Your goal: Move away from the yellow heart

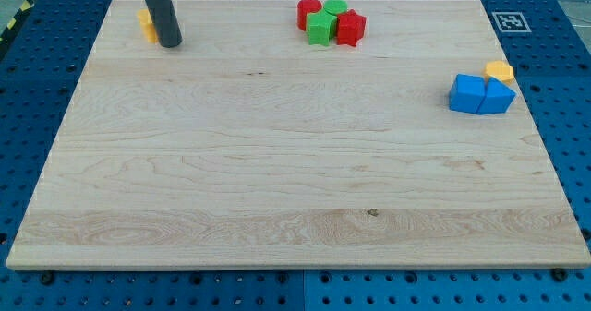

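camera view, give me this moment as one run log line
my tip beside yellow block, view's top left | red and green cluster top centre | blue blocks with yellow block at right

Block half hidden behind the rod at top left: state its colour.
Yellow-orange block, just left of my tip; the camera view is the only one.
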You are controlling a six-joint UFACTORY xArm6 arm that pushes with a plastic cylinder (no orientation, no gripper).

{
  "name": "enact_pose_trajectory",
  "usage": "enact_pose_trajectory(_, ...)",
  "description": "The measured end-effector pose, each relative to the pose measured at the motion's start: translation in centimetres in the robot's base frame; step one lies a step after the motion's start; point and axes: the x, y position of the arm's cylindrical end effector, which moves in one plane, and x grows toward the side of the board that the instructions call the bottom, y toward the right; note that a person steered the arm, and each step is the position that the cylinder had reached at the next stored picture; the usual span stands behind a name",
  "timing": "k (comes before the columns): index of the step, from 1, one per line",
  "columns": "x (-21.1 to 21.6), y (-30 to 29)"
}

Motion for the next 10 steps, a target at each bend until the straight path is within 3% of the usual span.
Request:
enact_pose_trajectory(2, -2.2, -3.1)
enact_pose_trajectory(5, -2.2, -1.1)
enact_pose_trajectory(7, 2.5, 12.0)
enact_pose_trajectory(8, 1.4, 14.0)
enact_pose_trajectory(10, -3.0, 7.9)
